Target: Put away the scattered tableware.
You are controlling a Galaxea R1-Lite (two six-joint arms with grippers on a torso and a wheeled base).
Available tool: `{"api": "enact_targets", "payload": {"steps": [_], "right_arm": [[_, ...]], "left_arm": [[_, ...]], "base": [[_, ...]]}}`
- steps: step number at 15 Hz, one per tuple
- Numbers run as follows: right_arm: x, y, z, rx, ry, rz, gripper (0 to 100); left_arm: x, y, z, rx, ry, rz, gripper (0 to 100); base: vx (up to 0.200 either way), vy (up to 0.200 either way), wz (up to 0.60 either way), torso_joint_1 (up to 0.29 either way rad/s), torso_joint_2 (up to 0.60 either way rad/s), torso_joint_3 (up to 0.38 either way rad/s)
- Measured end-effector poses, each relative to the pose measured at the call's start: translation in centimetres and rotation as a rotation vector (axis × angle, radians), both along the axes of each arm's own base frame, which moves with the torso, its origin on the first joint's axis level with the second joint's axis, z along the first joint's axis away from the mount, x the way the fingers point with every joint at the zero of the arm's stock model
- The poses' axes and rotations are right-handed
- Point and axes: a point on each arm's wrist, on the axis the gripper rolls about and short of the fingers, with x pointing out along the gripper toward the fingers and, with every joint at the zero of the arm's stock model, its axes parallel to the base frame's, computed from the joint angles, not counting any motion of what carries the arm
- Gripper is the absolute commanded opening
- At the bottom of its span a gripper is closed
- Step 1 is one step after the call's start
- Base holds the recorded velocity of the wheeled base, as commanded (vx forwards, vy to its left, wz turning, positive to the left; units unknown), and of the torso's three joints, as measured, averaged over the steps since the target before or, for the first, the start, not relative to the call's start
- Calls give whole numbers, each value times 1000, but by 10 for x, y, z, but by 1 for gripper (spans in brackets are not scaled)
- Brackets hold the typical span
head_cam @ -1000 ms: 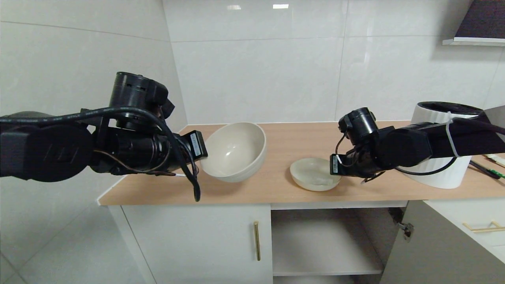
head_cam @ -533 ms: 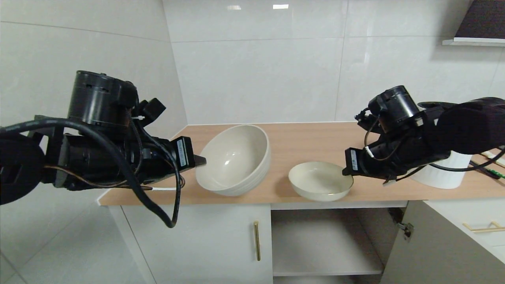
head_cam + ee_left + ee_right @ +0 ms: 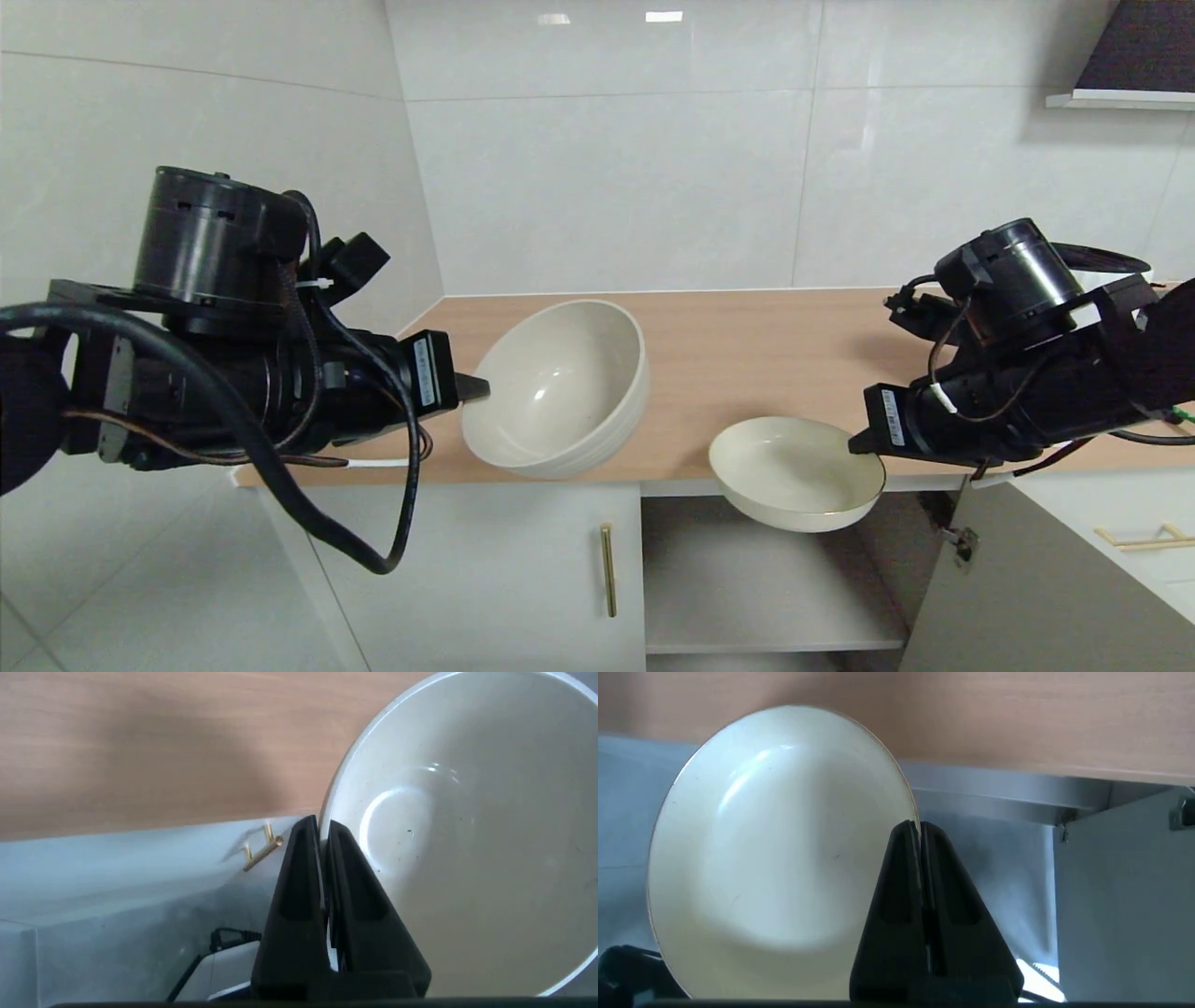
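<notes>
**Occlusions and cropping**

The large cream ceramic bowl (image 3: 467, 840) runs off the left wrist view's edge. The right gripper (image 3: 920, 831) masks part of the small cream shallow bowl (image 3: 775, 849). The right arm (image 3: 1027, 392) covers most of the dark-rimmed white container (image 3: 1106, 257).

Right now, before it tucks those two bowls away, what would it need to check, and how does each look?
1. Left gripper clamped on the large bowl's rim: ok.
2. Right gripper clamped on the small bowl's rim: ok.
3. Small bowl off the countertop: ok, it hangs in front of the front edge.
4. Large bowl off the countertop: cannot tell, its underside sits level with the edge.
5. Cupboard door open: ok.
</notes>
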Motion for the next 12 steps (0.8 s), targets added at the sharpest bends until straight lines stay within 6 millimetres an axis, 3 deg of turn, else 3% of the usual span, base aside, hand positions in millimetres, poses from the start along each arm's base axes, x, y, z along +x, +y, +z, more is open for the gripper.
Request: {"api": "enact_targets", "payload": {"steps": [4,12], "right_arm": [[-1,-1,-2,-1,-19,6,0],[0,0,-17,-45,-12,42,0]], "left_arm": [[2,-7,-6,12,21,-19,0],[2,-15,-21,86,70,-80,0]], "base": [[-200,0,0,7,4,2],[0,0,0,-8,18,11]]}}
